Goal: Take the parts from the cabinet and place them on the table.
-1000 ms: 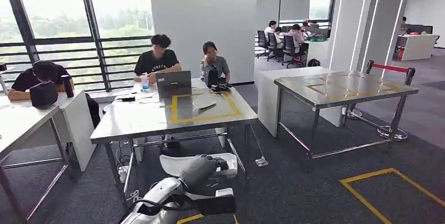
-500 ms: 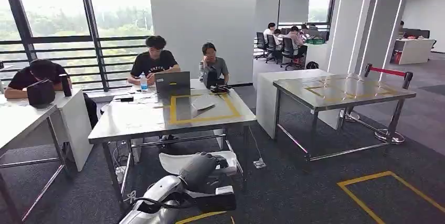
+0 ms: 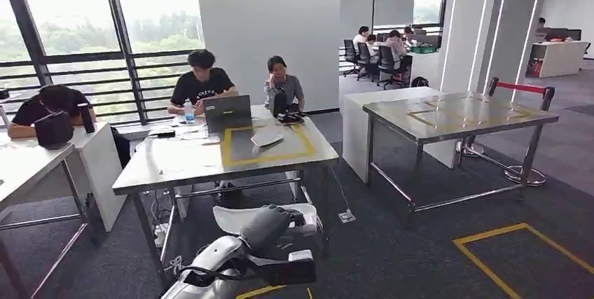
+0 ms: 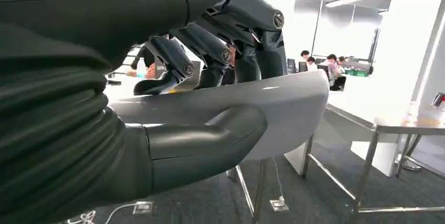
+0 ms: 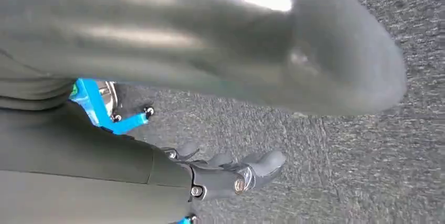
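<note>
Item 1, the part: a white curved shell. I am carrying it low in the head view, at about 6 o'clock, in the air and short of the table. In the left wrist view the part is lying across my palm.

Item 2, my left hand: I am clamping it on the part, thumb under the shell and dark fingers hooked over its upper edge. The grip is sitting near the middle, so only a little of the shell is sticking out on either side.

Item 3, my right hand: it is hanging over the carpet, fingers loosely extended, holding nothing.

Item 4, the steel table: ahead at 12 o'clock, with a yellow taped rectangle on its top. Another white part is already lying inside the rectangle. A laptop is standing at the rectangle's 11 o'clock and a water bottle further toward 10 o'clock. Two seated people are working at the far edge.

Risks, as I am judging them:
- The shell is smooth; a jolt in walking could be twisting it out of my fingers.
- It is riding above the tabletop; unless I am keeping it up, its leading edge could be striking the table's rim.
- Setting it down carelessly could be knocking the lying part or the laptop.
- A second table at 2 o'clock also carries tape; steering there would be the wrong place.
</note>
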Controlling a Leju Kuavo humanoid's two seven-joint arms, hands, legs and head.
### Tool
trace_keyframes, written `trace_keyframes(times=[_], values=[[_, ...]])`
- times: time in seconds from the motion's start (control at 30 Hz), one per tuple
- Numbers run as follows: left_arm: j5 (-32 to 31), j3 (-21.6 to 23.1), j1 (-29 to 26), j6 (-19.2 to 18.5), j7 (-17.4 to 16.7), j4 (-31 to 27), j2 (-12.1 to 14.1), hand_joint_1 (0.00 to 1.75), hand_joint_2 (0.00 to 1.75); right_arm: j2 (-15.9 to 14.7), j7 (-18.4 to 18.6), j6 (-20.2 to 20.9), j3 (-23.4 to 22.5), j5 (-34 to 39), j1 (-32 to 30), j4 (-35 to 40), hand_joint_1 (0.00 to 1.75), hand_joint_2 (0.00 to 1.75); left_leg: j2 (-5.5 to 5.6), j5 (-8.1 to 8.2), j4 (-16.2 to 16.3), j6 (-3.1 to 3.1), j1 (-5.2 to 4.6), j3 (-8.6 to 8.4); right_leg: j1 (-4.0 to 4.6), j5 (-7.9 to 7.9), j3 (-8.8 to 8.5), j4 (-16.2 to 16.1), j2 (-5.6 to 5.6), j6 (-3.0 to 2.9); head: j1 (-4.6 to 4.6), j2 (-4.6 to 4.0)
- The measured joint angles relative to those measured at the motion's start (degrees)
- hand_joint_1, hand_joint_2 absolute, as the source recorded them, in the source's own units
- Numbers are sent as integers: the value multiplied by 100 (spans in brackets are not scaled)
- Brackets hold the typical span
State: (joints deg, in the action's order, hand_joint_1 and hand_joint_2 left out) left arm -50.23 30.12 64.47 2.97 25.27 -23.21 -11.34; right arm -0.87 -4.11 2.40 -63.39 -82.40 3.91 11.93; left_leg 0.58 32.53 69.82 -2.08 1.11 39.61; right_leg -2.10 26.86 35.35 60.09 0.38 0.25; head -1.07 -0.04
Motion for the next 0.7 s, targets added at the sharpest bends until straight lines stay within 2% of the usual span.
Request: trace_keyframes(times=[0.03, 0.07, 0.1, 0.13, 0.17, 0.2, 0.23, 0.27, 0.3, 0.37, 0.4, 0.43, 0.47, 0.5, 0.57, 0.6, 0.63, 0.67, 0.7], values=[[0, 0, -13, 0, 2, 2, 0, 171, 175, 0, 0, 0, 0, -2, -3, 0, 0, 0, -4, 146, 417, 10, -4, 223, 18, 10, -2, 0, -15, -14, 0, 0], [0, 0, -57, -4, 2, 2, 4, 171, 175, 0, -11, 0, 0, -7, 0, 0, 0, 0, -6, -302, 188, 164, -71, 208, 92, 52, -64, 1, -30, -54, 2, 0], [0, 0, -20, -4, 2, -6, 17, 171, 175, 42, -20, -2, 0, -7, 0, -7, 0, 0, -69, -665, -930, 417, -198, -330, 142, 109, -115, -9, -49, -17, -18, 0], [0, 0, -11, -4, 2, -11, 13, 171, 175, 22, -17, -7, 0, -7, 1, -4, 0, 0, -62, -651, -1022, 383, -229, -363, 103, 122, -105, -37, -51, 33, 15, 0], [0, 0, -16, -4, 7, -18, 15, 171, 175, 22, -17, -7, 0, -7, 0, -4, 0, 0, -39, -645, -1067, 398, -238, -363, 91, 97, -147, -81, -70, 80, 1, 0], [0, 0, -24, -4, 7, -17, 20, 171, 175, 26, -20, -9, 0, -7, -5, -7, 0, 0, -19, -638, -1132, 419, -219, -363, 97, 8, -162, 27, -76, 127, 2, 0], [0, 0, -24, -7, 13, -20, 22, 171, 175, 37, -20, -7, 0, -7, -6, -4, 0, 0, 2, -639, -1167, 453, -210, -522, 85, 6, -190, 15, -83, 145, 7, 0], [-2, 0, -25, -9, 15, -28, 22, 171, 175, 39, -22, -7, 0, -9, -2, -7, 0, 0, -8, -651, -1207, 456, -189, -582, 68, 69, -154, 90, -82, 156, 9, 0], [-2, 0, 5, -9, 20, -31, 20, 171, 175, 39, -39, -7, 0, -17, 5, -4, 0, 0, -9, -636, -1200, 481, -189, -626, 68, 178, -68, 304, -68, 172, 4, 0], [-2, 0, 10, -13, 22, -31, 13, 171, 175, 22, -74, -11, 0, -20, 9, -4, 0, 0, 3, -597, -1197, 505, -188, -666, 69, 546, 411, 1116, -45, 238, -2, 0], [-2, 0, -11, -24, 20, -26, 13, 171, 175, 20, -81, -18, 0, -22, 1, -4, 0, 0, 17, -571, -1189, 501, -189, -680, 71, 674, 666, 1481, -39, 252, -4, 0], [-2, 0, -37, -24, 20, -26, 15, 171, 175, 20, -87, -20, 0, -22, -10, -4, 0, 0, 28, -541, -1175, 496, -188, -700, 66, 690, 829, 1649, -40, 257, -7, 0], [-2, 0, -54, -26, 17, -24, 17, 171, 175, 20, -96, -20, 0, -22, -23, -4, 0, 0, 43, -505, -1161, 483, -184, -729, 53, 537, 859, 1538, -42, 273, -7, 0], [-2, 0, -59, -26, 18, -26, 17, 171, 175, 17, -101, -22, 0, -22, -27, -4, 0, 0, 53, -454, -1139, 466, -174, -770, 42, 265, 747, 1176, -42, 291, -7, 0], [-2, 0, -46, -26, 15, -33, 15, 171, 175, 9, -112, -42, 0, -24, -27, -4, 0, 0, 57, -319, -1077, 399, -141, -876, 32, -407, 303, 96, -44, 305, -9, 0], [-2, 0, -42, -26, 13, -26, 18, 171, 175, 13, -111, -48, 0, -24, -21, -7, 0, 0, 51, -276, -1078, 361, -156, -889, 67, -268, 261, 18, -35, 279, -13, 0], [-2, 0, -27, -26, 0, -26, 20, 171, 175, 15, -120, -55, 2, -24, -8, -7, 0, 0, 61, -266, -1057, 332, -157, -874, 110, -131, 268, -75, -35, 192, -15, -9], [-2, 0, -30, -26, -9, -33, 22, 171, 175, 13, -111, -55, 2, -28, -12, -7, 0, 0, 62, -241, -1091, 296, -166, -865, 115, -202, 224, -59, -21, 128, -2, 0], [-2, 0, -46, -24, -13, -33, 20, 171, 175, 11, -111, -57, 2, -31, -29, -7, 0, 0, 66, -258, -1052, 251, -166, -897, 94, -191, 219, -64, -26, 71, -4, 0]])
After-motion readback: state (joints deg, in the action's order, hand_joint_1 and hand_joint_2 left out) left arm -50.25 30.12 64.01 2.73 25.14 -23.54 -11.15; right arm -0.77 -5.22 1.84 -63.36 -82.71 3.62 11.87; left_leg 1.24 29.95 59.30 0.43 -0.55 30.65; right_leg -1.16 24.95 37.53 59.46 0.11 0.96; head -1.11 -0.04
